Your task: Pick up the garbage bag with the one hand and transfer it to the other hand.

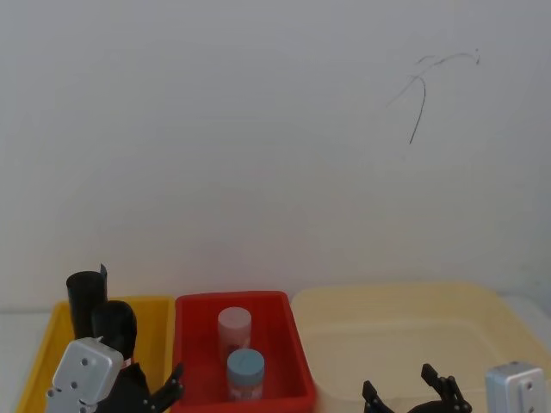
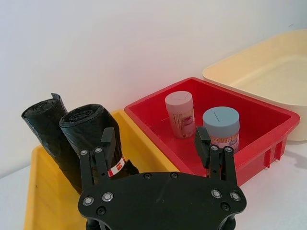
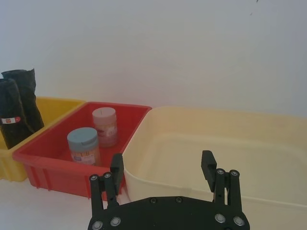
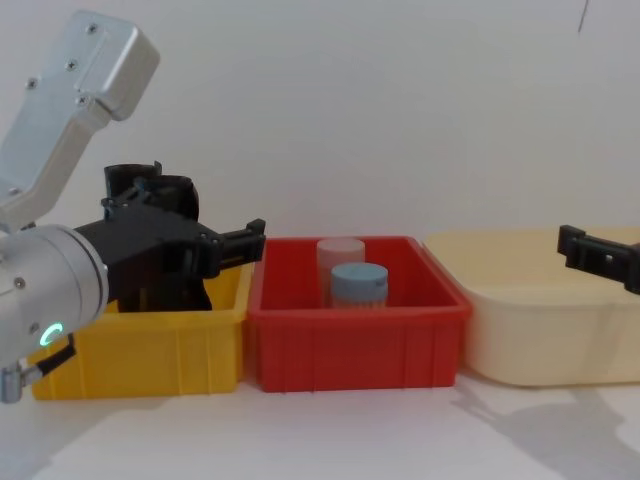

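Left wrist view: left gripper (image 2: 154, 139) gapes beside the garbage bag (image 2: 88, 127), back edge of yellow bin (image 2: 33, 182). Centre before squeezing; right gripper (image 3: 163, 165) hangs open by cream bin (image 3: 192, 111).

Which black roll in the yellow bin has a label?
The thicker garbage bag, nearer the red bin; the slimmer roll behind it is plain.

Open air above the garbage bag (image 2: 88, 130); a slimmer roll (image 2: 42, 125) seemingly touches it behind, and yellow bin (image 2: 36, 191) walls flank its base.
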